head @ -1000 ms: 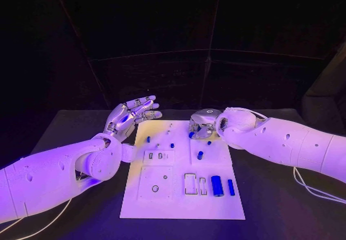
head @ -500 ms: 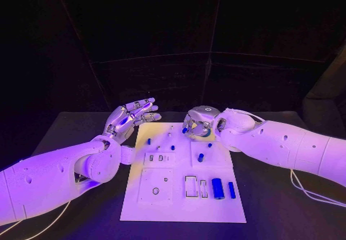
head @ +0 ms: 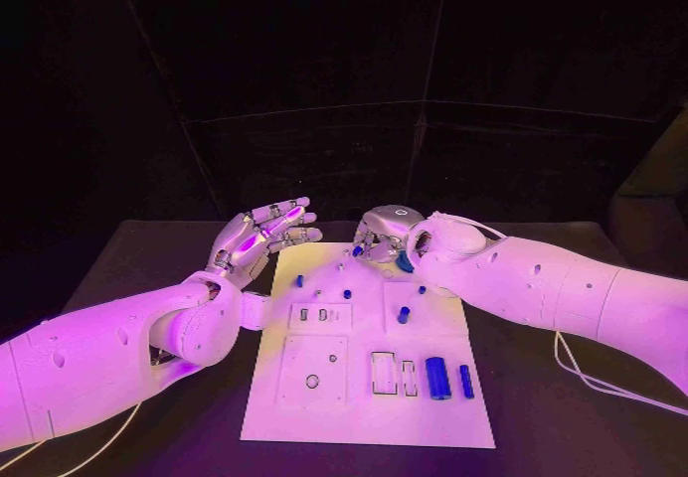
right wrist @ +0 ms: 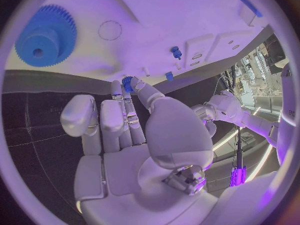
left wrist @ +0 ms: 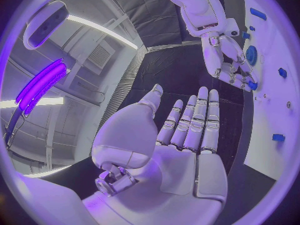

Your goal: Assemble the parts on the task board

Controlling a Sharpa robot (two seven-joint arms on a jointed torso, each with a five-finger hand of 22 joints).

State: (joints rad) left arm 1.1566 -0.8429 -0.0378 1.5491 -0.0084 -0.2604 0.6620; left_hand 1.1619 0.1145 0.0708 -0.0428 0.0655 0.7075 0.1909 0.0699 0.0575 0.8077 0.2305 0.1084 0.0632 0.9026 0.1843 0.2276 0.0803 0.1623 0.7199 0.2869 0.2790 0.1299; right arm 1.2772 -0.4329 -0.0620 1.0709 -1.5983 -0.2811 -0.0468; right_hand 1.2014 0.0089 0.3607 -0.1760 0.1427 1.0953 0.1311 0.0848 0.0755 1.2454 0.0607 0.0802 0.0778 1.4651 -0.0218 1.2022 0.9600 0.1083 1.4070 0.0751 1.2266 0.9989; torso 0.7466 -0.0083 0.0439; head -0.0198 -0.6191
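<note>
Right hand [head: 385,237] crowds the task board's [head: 430,417] far edge; near end open.

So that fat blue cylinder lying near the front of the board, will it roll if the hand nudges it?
Probably. The fat blue cylinder lies on its side on the flat task board, so a sideways nudge would likely roll it. It looks rigid and smooth, so it may slip in a light pinch. Its weight cannot be judged.

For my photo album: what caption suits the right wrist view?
Right hand pinching a small blue part at the task board's edge, near a blue gear.
</note>
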